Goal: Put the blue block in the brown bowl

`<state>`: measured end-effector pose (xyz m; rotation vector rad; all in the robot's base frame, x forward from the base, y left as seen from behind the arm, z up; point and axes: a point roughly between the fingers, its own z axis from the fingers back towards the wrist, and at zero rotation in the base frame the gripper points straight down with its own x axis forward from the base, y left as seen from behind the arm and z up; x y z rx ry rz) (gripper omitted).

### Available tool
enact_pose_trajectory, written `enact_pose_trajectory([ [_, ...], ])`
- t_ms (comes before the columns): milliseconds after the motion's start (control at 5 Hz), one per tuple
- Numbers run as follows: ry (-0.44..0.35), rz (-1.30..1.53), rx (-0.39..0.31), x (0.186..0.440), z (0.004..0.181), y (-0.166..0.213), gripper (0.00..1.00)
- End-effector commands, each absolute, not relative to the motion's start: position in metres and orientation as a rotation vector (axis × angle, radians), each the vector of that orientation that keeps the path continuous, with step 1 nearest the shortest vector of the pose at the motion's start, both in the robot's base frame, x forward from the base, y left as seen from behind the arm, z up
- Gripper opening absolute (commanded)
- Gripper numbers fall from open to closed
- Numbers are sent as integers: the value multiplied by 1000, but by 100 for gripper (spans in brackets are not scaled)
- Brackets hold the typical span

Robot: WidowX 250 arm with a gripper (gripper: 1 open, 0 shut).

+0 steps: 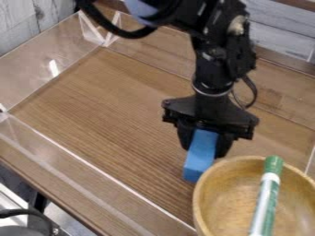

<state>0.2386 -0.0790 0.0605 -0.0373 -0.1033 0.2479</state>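
Observation:
My gripper (207,138) hangs from the black arm, pointing straight down, its fingers shut on the top of the blue block (200,159). The block stands upright with its lower end near the wooden tabletop, just left of the brown bowl (230,200). The light wooden bowl fills the lower right corner and runs partly out of frame. A white marker with a green cap (262,199) lies across it.
The wooden tabletop (105,101) is fenced by clear acrylic walls (37,64) at the left, back and front. A clear stand (101,35) sits at the back left. A dark cable coil (25,224) shows at the lower left corner.

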Motion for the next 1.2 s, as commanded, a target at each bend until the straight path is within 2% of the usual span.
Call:
enact_pose_trajectory([
  [0, -160, 231, -72, 236, 75, -94, 0],
  [1000, -152, 215, -95, 223, 73, -109, 0],
])
